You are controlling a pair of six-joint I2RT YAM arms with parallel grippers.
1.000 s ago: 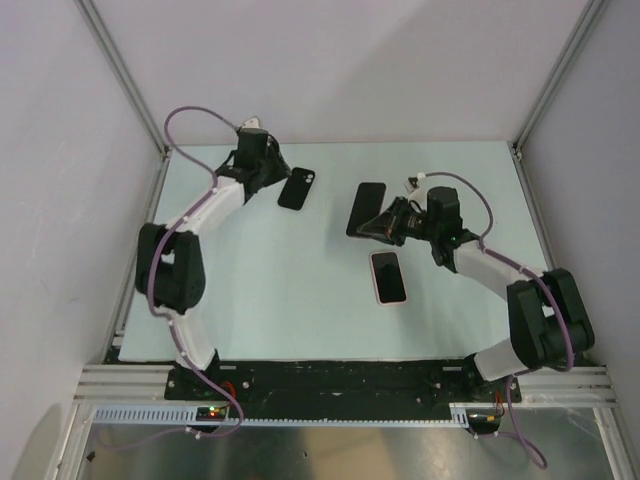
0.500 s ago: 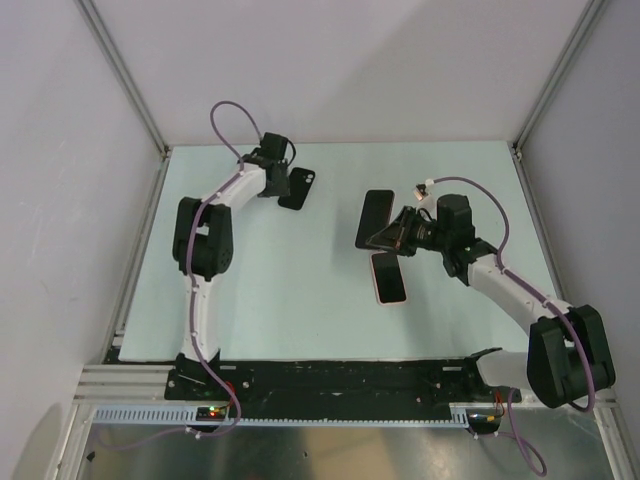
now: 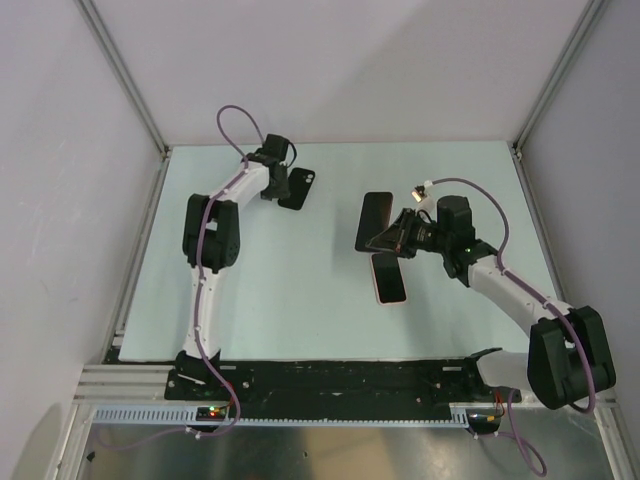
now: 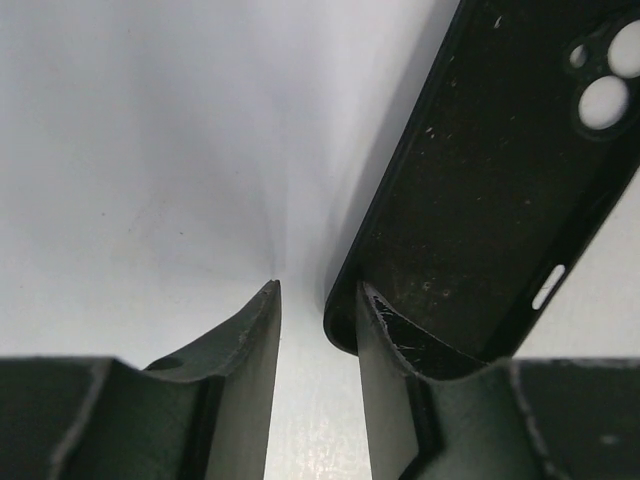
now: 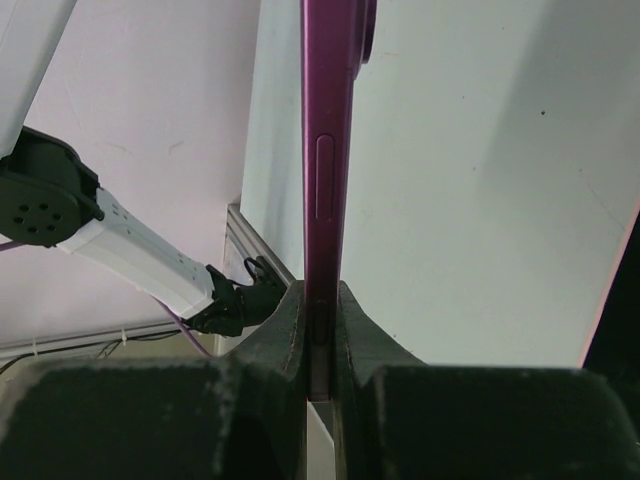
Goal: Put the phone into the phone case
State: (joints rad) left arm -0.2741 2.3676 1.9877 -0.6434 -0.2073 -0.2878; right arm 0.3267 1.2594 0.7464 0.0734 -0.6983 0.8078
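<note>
When viewed from overhead, showed the left gripper [image 3: 272,186] drawn in tight against the left edge of the black phone case [image 3: 297,188], having stood just off that edge a second before. Well to the right of the case, showed the right gripper [image 3: 392,238] pinching the phone [image 3: 374,220] by its near end, nudged a shade closer to the pink-edged handset [image 3: 388,278] lying flat on the table [image 3: 300,300].

From the left wrist, caught the jaws half closed and narrowing, with the fingers [image 4: 250,380] set either side of the corner wall of the case [image 4: 500,180], not yet clamped on it. Pointed to a hold on the case about to be taken.

From the right wrist, confirmed the phone [image 5: 325,150] held on edge, squeezed thin between tightly shut fingers [image 5: 285,330]. Left phone and case still well apart, seating not begun.
</note>
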